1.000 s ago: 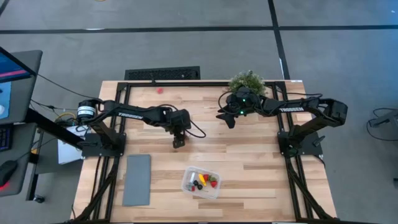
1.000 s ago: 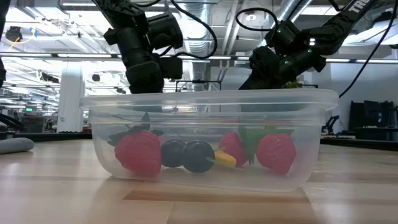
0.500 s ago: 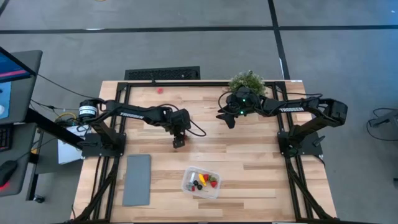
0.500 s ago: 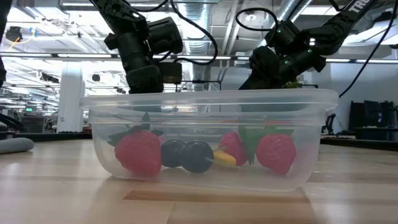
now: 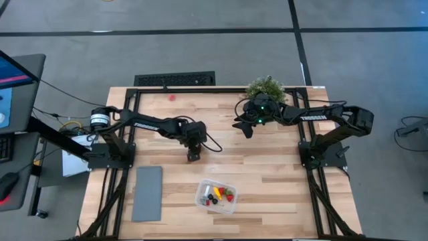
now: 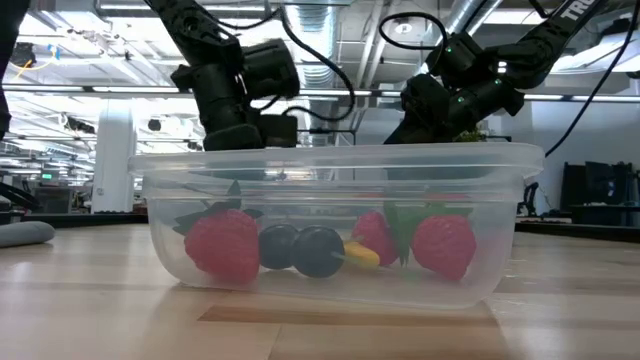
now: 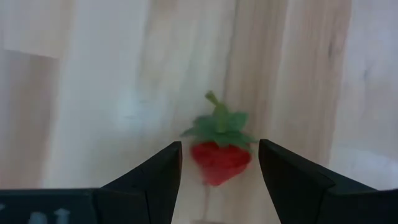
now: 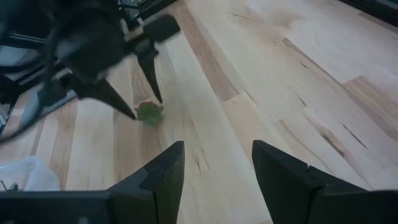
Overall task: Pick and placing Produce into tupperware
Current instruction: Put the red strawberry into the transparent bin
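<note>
now left gripper (image 7: 219, 163) fingers (image 7: 155, 177) spread wide, flanking strawberry (image 7: 219, 152) on table (image 7: 93, 93), not gripping; right gripper (image 8: 214, 165) fingers released.

wooden table (image 5: 281, 187) | tupperware (image 5: 215, 195) | grey slab (image 5: 148, 193) | strawberry (image 7: 219, 155)

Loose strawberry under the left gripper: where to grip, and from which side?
Grip the red body of the strawberry, below its green leaf cap, coming straight down. It lies flat on the table, between the open fingers of the left gripper, so the body's sides are free; the leaves look too thin to hold.
</note>
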`<action>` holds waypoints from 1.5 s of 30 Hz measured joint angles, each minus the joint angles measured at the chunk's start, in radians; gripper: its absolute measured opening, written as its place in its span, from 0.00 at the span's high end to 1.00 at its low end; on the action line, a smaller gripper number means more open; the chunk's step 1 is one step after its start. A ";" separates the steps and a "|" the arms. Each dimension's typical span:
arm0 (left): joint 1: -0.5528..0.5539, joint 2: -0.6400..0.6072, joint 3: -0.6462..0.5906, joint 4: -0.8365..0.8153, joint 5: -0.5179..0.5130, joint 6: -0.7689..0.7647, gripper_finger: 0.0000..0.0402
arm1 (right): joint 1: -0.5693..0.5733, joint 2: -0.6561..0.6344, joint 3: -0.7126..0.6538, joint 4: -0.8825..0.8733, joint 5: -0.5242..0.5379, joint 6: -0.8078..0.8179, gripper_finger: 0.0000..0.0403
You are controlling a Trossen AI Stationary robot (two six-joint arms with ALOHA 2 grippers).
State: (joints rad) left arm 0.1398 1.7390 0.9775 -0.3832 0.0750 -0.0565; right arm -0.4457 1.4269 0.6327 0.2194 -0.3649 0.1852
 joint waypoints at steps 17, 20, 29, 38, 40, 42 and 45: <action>0.014 0.033 -0.001 0.027 0.066 -0.016 0.51 | 0.000 0.000 0.000 -0.002 0.000 0.000 0.47; 0.015 0.049 0.001 0.030 0.075 -0.034 0.53 | 0.000 0.000 0.000 -0.002 0.000 0.000 0.47; 0.015 0.064 0.003 0.036 0.075 -0.045 0.67 | 0.007 0.000 0.000 -0.002 0.000 0.000 0.47; 0.032 0.064 0.042 -0.037 0.071 -0.047 0.65 | 0.007 0.000 0.000 -0.001 0.000 0.000 0.47; 0.045 0.051 0.057 -0.074 0.071 -0.043 0.66 | 0.007 0.000 0.000 -0.002 0.000 0.000 0.47; 0.053 0.038 0.079 -0.080 0.071 -0.032 0.67 | 0.007 0.000 0.000 -0.002 0.000 -0.001 0.47; 0.060 0.012 0.105 -0.118 0.085 -0.029 0.68 | 0.007 0.000 0.000 0.003 0.000 -0.007 0.47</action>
State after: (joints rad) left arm 0.1998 1.7513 1.0824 -0.5013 0.1598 -0.0852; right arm -0.4389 1.4267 0.6327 0.2220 -0.3652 0.1786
